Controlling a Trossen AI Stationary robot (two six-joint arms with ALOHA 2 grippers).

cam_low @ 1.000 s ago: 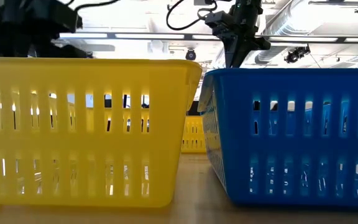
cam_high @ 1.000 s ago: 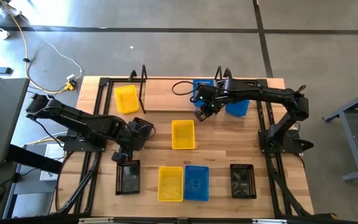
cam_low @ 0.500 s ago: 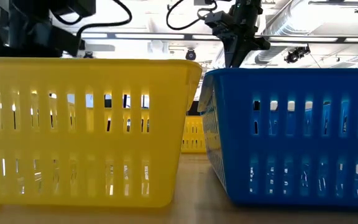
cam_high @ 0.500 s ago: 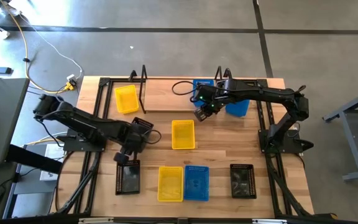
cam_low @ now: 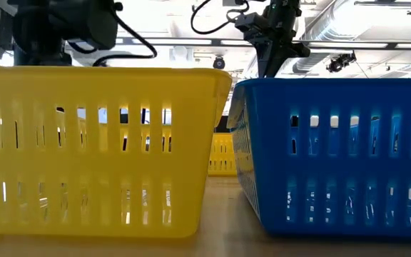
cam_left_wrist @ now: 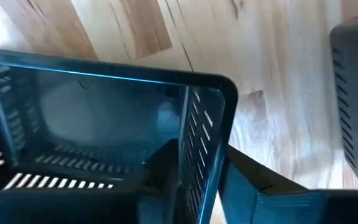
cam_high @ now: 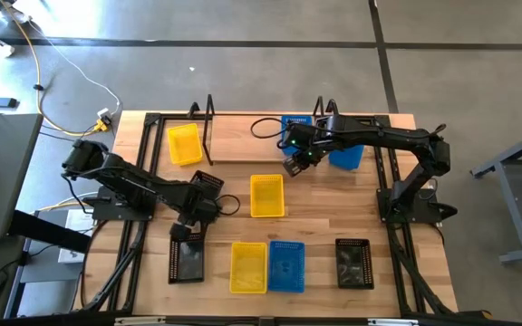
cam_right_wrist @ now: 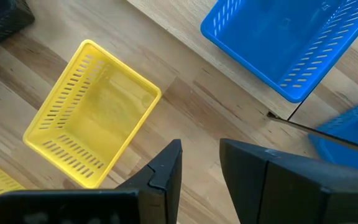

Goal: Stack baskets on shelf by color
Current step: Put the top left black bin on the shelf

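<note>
Low view: table behind baskets [cam_low: 98,150] hidden

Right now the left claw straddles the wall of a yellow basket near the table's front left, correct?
Not quite: that basket is black, not yellow. The left wrist view shows the left claw astride its wall, and the high view places it front left.

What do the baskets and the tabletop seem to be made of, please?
The yellow basket and blue basket look like moulded plastic with a slightly glossy finish: uniform colour, thin walls, regular slots that let light through. The black basket looks the same, with light reflecting off its rim. The tabletop appears to be light wood with a smooth finish, judging by its grain lines and plank seams.
</note>
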